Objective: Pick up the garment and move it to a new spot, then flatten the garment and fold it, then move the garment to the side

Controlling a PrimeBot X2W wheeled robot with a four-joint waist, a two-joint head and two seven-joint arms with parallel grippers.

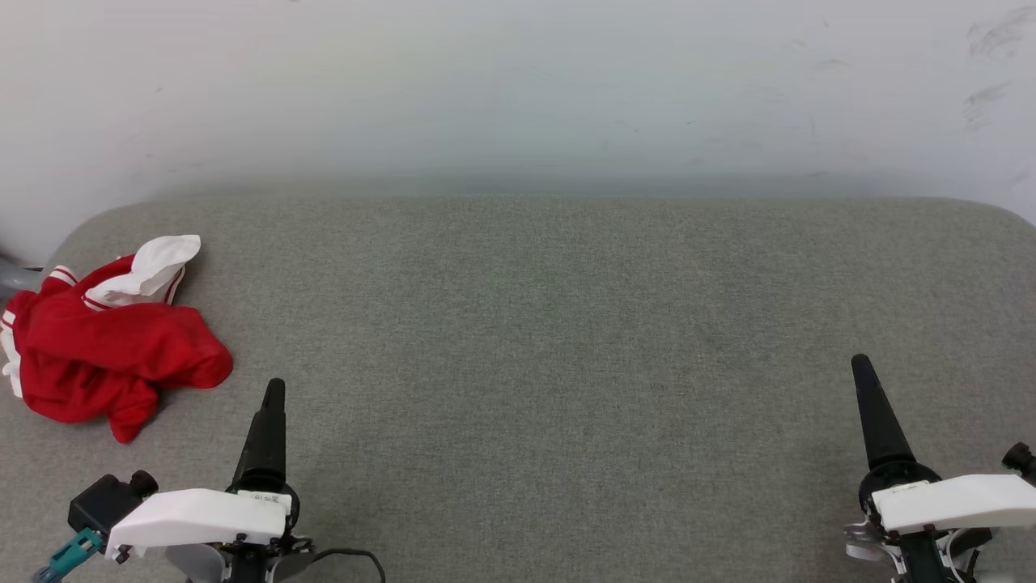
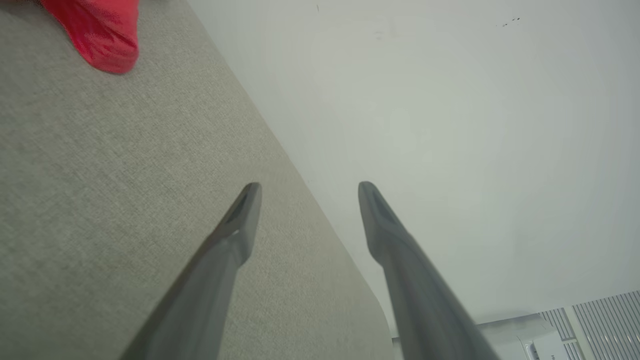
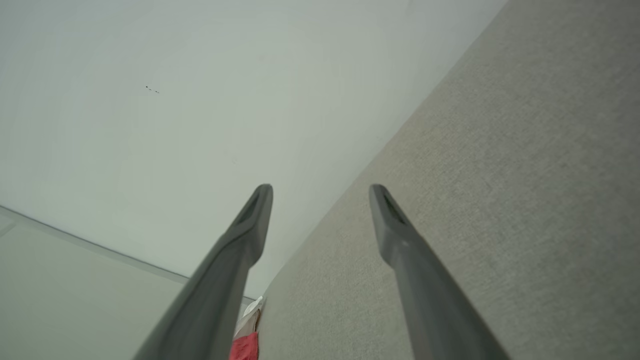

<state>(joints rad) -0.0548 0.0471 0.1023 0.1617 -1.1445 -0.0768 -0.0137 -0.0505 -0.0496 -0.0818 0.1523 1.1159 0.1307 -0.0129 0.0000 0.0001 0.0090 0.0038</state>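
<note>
1. The garment (image 1: 113, 344) is seen bunched in a heap at the left edge of the grey cloth-covered worktop (image 1: 566, 324), toward its far-left corner. One white sleeve (image 1: 154, 267) is turned uppermost. Part of the heap may hang over the edge, though that cannot be made out surely.
2. It is judged light, limp and not fragile (thin jersey would sag and slip from a shallow pinch). A raised red fold on the heap's near-right side is therefore best taken deeply.
3. The left gripper (image 2: 308, 187) is held well above the worktop toward the front edge, just short of the heap. Its fingers are spread wide with nothing between them.
4. The right gripper (image 3: 321, 189) is held toward the front-right corner, well apart from the garment, likewise spread and empty.
</note>
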